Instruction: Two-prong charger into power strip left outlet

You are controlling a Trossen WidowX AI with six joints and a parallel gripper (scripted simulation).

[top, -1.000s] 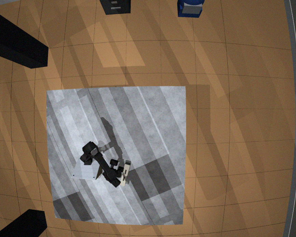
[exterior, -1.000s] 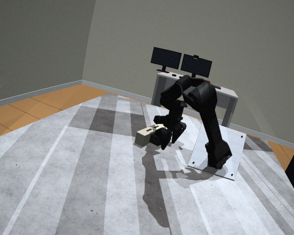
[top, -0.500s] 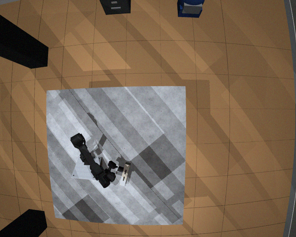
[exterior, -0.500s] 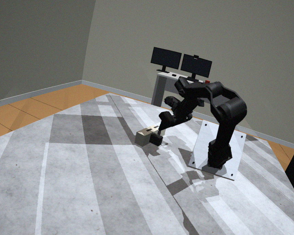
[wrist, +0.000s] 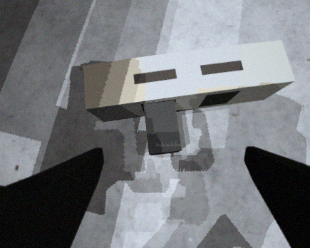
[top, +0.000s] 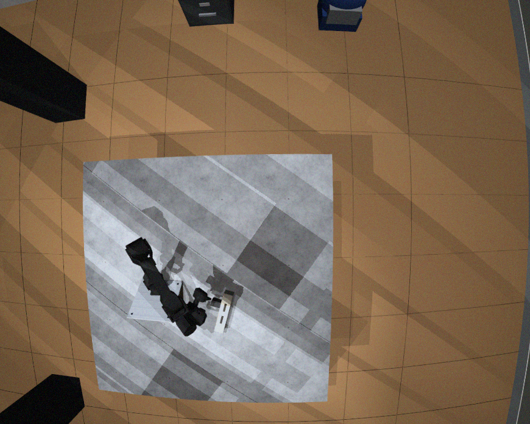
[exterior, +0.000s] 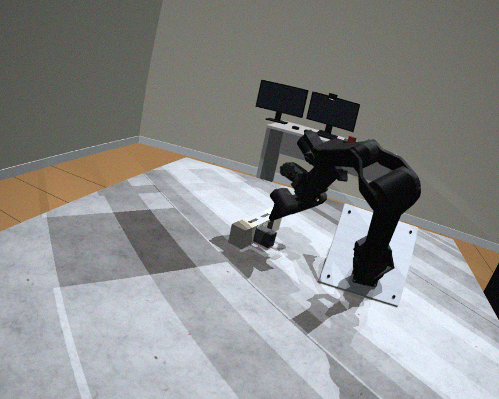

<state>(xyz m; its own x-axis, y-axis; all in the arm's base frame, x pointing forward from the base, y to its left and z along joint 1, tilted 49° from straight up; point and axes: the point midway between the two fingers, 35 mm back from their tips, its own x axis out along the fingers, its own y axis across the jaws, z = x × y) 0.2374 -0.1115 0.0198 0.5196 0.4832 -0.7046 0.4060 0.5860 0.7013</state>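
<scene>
Charger (wrist: 162, 131), a dark grey block, sat pressed against the near side face of the power strip (wrist: 189, 80), at the strip's left outlet as the wrist view showed it. Its far end met the strip's side wall; the prongs themselves could not be seen. The right outlet (wrist: 219, 97) on that same side face stood open as a dark slot, just beside the charger. Two dark bars marked the strip's pale top.

Short of the charger hung the gripper (wrist: 174, 167), its jaws spread wide and holding nothing. One black finger (wrist: 60, 192) lay to the left of the charger and the other to the right, both well apart from it, with the charger's free end in line with the gap between them.

Seen from the exterior view, the power strip (exterior: 246, 228) and charger (exterior: 265, 236) lay together on the grey streaked bench (exterior: 133, 300), the gripper (exterior: 286, 205) angled down just above and behind the charger. Beyond the charger, away from the strip, the arm stood on a white base plate (exterior: 402, 240). Nothing lay between the jaws and the charger. Far behind the strip, a desk (exterior: 275, 141) carried two dark monitors (exterior: 281, 98) against the wall.
</scene>
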